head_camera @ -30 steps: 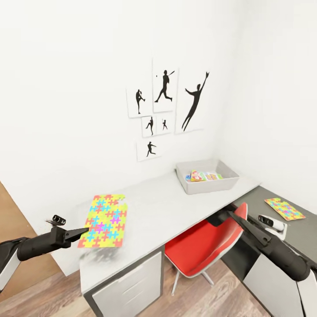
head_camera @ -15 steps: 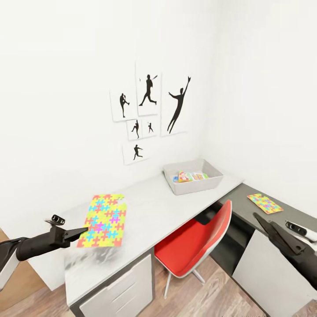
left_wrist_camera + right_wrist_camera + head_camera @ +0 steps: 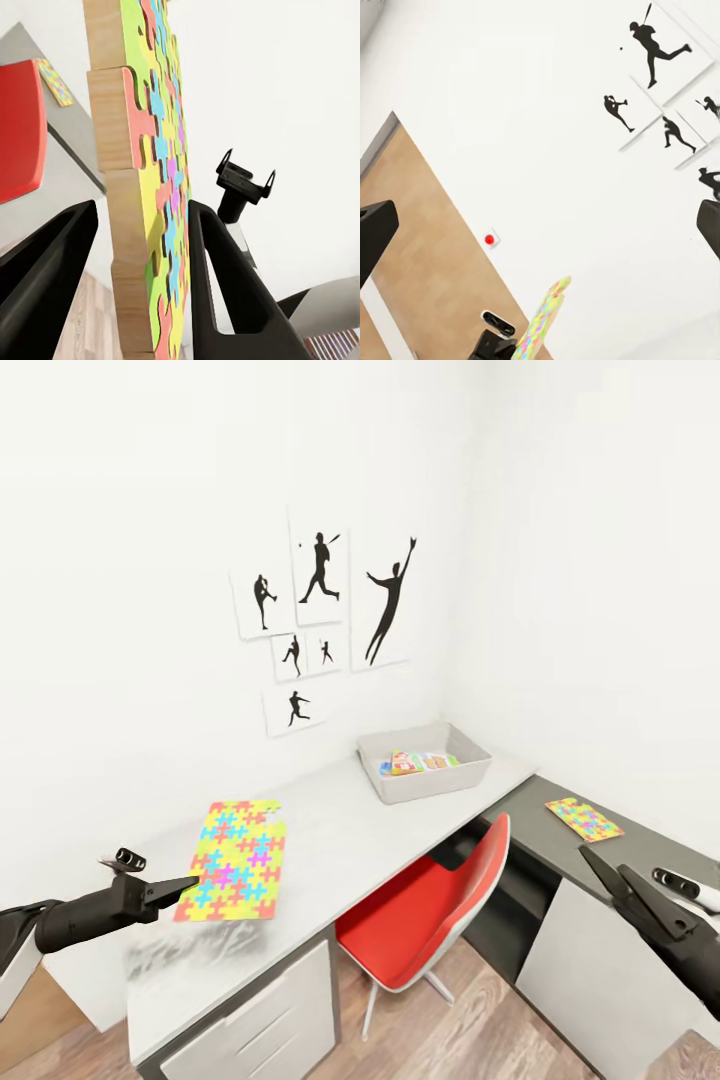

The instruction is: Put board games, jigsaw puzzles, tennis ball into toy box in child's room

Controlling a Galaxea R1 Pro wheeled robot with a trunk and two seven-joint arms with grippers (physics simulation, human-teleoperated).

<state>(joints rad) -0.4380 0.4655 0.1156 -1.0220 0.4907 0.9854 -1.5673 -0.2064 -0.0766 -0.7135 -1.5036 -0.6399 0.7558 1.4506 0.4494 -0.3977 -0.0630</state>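
The table point(image 3: 340, 840) runs along the wall with the toy box point(image 3: 470, 775) at its far end, a couple of board games point(image 3: 412, 762) already in it. The left gripper point(image 3: 185, 885) is clamped on one jigsaw puzzle point(image 3: 236, 846) by its edge, carried flat above the tabletop, presumably for an easy slide into the box. The second puzzle point(image 3: 584, 819) waits on the dark side desk point(image 3: 640, 850), near the right gripper point(image 3: 598, 863), whose fingers sit apart and empty.

Left arm point(image 3: 75, 920): matte black tube, white casing at rear; small black bracket with two round knobs on top; left gripper point(image 3: 185, 884) tapers to thin black fingers point(image 3: 225, 277); right arm point(image 3: 670, 940) black, angular wedge-shaped segments, white-grey camera pod point(image 3: 685, 885) alongside.
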